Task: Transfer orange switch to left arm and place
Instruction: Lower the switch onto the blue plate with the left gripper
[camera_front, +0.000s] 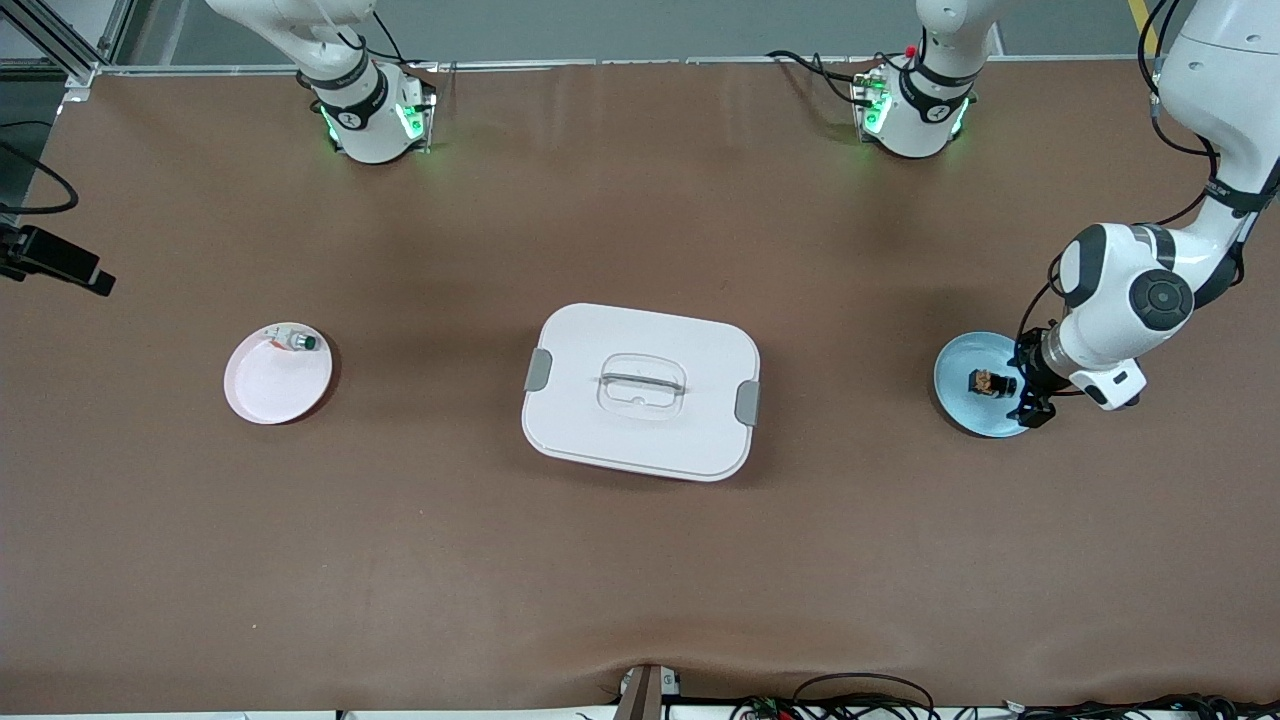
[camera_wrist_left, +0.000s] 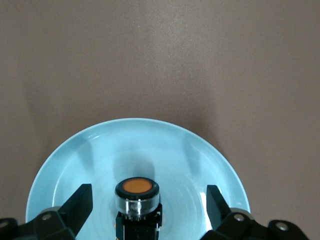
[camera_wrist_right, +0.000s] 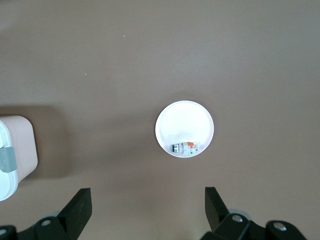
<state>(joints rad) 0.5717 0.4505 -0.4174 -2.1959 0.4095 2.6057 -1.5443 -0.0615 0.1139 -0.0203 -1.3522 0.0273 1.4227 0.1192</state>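
The orange switch (camera_front: 990, 382) lies on a light blue plate (camera_front: 962, 405) at the left arm's end of the table. My left gripper (camera_front: 1030, 385) is low over that plate and open, with one finger on each side of the switch and a gap on both sides. In the left wrist view the orange cap (camera_wrist_left: 137, 187) sits between the fingers (camera_wrist_left: 80, 202) of the left gripper (camera_wrist_left: 148, 200), on the plate (camera_wrist_left: 150, 142). The white box (camera_front: 580, 400) stands mid-table. My right gripper (camera_wrist_right: 147, 202) is open and empty, high above the table and at the left edge of the front view.
A pale pink plate (camera_front: 275, 390) with a white green-capped switch (camera_front: 293, 341) sits toward the right arm's end; both show in the right wrist view (camera_wrist_right: 185, 122), with a corner of the box (camera_wrist_right: 15, 150).
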